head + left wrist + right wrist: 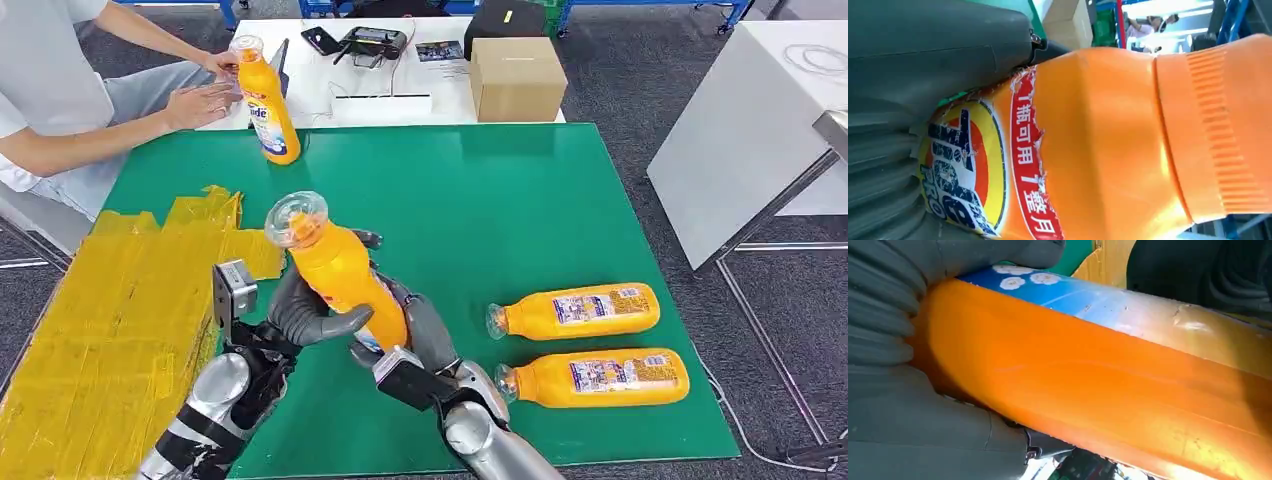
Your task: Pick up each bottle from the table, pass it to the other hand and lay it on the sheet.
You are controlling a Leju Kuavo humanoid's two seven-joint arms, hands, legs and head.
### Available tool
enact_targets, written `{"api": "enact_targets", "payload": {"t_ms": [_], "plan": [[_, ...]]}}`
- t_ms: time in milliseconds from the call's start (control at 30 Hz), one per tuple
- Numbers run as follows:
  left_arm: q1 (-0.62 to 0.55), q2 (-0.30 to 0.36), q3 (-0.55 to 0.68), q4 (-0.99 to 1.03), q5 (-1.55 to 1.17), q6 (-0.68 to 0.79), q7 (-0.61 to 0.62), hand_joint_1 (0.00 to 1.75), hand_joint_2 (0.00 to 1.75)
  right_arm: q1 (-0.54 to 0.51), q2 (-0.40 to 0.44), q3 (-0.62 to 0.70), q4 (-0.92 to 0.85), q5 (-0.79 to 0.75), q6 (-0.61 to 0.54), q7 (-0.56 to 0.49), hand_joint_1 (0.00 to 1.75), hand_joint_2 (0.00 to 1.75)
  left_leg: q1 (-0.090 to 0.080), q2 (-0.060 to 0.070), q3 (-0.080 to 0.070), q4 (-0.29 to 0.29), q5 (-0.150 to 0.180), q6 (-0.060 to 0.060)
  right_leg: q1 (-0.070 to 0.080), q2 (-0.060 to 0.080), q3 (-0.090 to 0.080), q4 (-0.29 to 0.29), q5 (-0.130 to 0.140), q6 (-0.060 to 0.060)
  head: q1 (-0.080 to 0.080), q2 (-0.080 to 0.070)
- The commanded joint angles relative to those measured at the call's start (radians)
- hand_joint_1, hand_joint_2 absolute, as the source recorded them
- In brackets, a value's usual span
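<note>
**Both hands on one bottle, above the green mat**

You've got the held bottle (338, 275) raised over the green mat (520, 200), tilted, clear cap end (296, 219) pointing up and toward the yellow sheet (110, 320). Left hand (305, 315) has thumb and fingers wrapped round the middle of the body from the sheet side. Right hand (425, 335) grips the base end from the other side, fingers closed around it. So both hands hold it at once.

Left wrist view: orange body with torn red/blue label (993, 175) pressed against the grey thumb (938, 55); ribbed orange collar beyond it. Right wrist view: orange flank and blue label strip (1063, 295) clamped under the grey thumb (998, 252).

Rest of your scene:
- Two more bottles lying flat on the mat to the robot's right, caps toward the hands: far one (580, 310), near one (595, 378), parallel, just apart.
- Fourth bottle (266, 100) upright at the mat's far-left edge; a person's hand (200, 103) is beside it.
- Cardboard box (516, 76) on the white table (400, 105) behind the mat.
</note>
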Motion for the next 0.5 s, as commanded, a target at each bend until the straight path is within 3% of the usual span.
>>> {"api": "enact_targets", "payload": {"t_ms": [33,267,300,333,367,500], "plan": [[-0.006,-0.004,0.044,-0.028,-0.04,0.102,-0.027,1.75,1.75,-0.015,-0.024,0.027,0.017,0.011,-0.015,0.004,1.75,1.75,0.001,0.0,0.001,0.0,-0.001,0.0,0.001,0.0,0.002,-0.001,0.0,-0.001,0.0,0.0],[-0.015,0.0,0.088,-0.054,-0.086,0.201,-0.055,1.75,1.75,0.007,-0.029,-0.003,-0.051,-0.033,-0.027,-0.011,1.75,1.75,0.002,-0.001,0.002,0.001,-0.001,-0.001,0.002,-0.001,0.003,-0.001,-0.001,-0.002,0.0,0.0],[-0.016,0.003,0.09,-0.057,-0.086,0.2,-0.055,1.75,1.75,0.01,-0.032,-0.004,-0.065,-0.036,-0.023,-0.008,1.61,1.75,0.002,-0.001,0.003,0.001,-0.002,-0.001,0.002,-0.001,0.004,-0.001,-0.001,-0.002,0.0,0.0],[-0.017,0.002,0.1,-0.063,-0.133,0.258,-0.079,1.75,1.75,0.019,-0.034,-0.016,-0.091,-0.052,-0.028,-0.012,0.65,1.75,0.002,-0.001,0.002,0.0,-0.001,-0.001,0.002,-0.001,0.003,-0.001,-0.001,-0.002,0.0,0.0],[-0.021,0.009,0.112,-0.078,-0.191,0.33,-0.103,1.75,1.75,0.035,-0.045,-0.037,-0.149,-0.074,-0.04,-0.027,0.0,1.75,0.001,-0.001,0.0,0.0,0.0,-0.001,0.001,-0.001,0.0,0.0,0.0,-0.001,0.0,0.0],[-0.034,0.024,0.128,-0.088,-0.218,0.365,-0.104,1.75,1.75,0.047,-0.064,-0.051,-0.209,-0.108,-0.009,-0.013,0.0,1.75,0.001,-0.002,0.0,0.001,-0.001,-0.001,0.001,-0.002,0.001,0.0,-0.001,-0.001,0.0,0.0]]}}
